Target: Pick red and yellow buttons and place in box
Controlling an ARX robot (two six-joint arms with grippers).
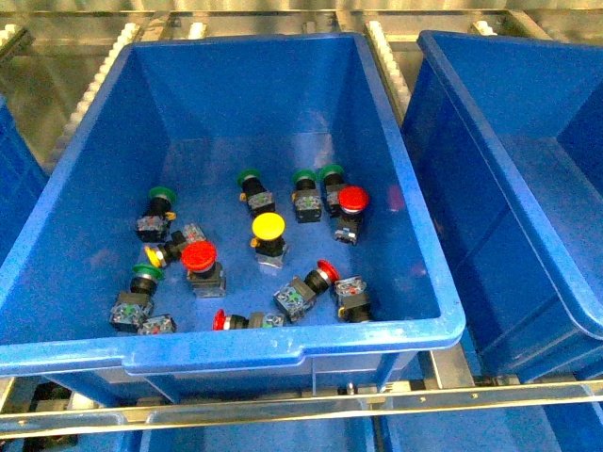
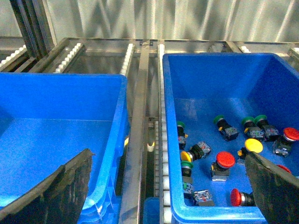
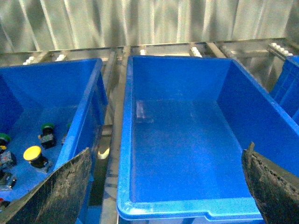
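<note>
Several red and yellow buttons lie among green-capped ones on the floor of the middle blue tote (image 1: 283, 350). A red button (image 1: 353, 199) lies at the right, another red button (image 1: 199, 254) at the left, and a yellow button (image 1: 268, 227) in the centre. The box (image 2: 122, 109) stands left of that tote, with stacked rims under its corner; only its edge (image 1: 14, 165) shows in front. My left gripper (image 2: 167, 156) is open above the gap between box and middle tote. My right gripper (image 3: 168, 149) is open over an empty tote. Neither arm shows in the front view.
The empty blue tote (image 3: 163, 208) stands right of the middle tote (image 3: 88, 105). Green-capped switches (image 1: 250, 177) lie mixed with the others. The totes rest on metal roller rails (image 2: 140, 116), with a corrugated metal wall behind. A metal bar (image 1: 301, 407) runs along the front.
</note>
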